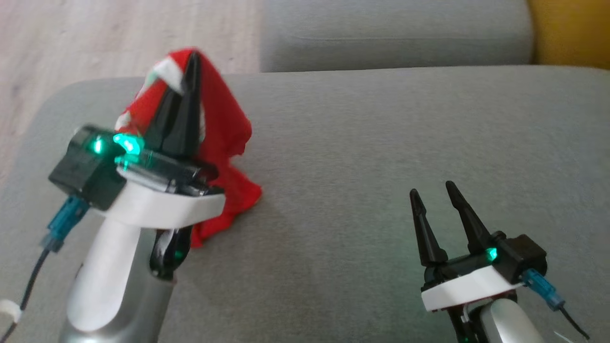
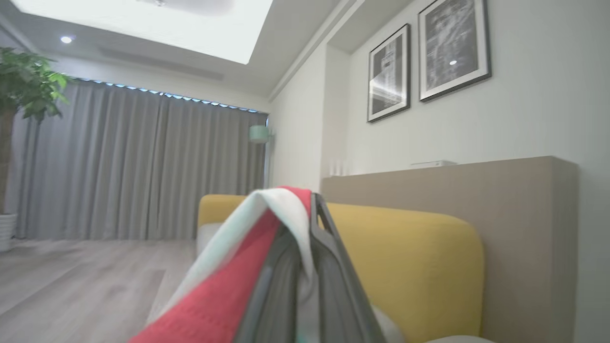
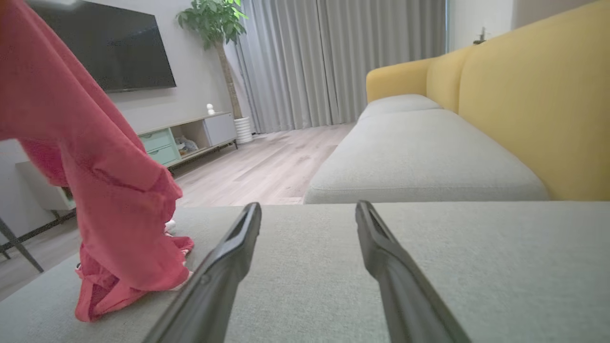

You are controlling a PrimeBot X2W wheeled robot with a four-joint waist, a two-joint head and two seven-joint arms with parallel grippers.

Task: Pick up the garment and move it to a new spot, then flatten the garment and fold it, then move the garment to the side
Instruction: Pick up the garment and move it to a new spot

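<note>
Your left gripper clamped on garment; lift till hem clears cushion, carry toward 3 o'clock. Right gripper open, idle.

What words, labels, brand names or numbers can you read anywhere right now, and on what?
No text can be read in any view.
garment: red with white trim, no print or tag legible.
framed pictures: dark prints on the wall, too blurred to tell if they carry any words.
TV: dark screen, no brand mark legible.
</note>
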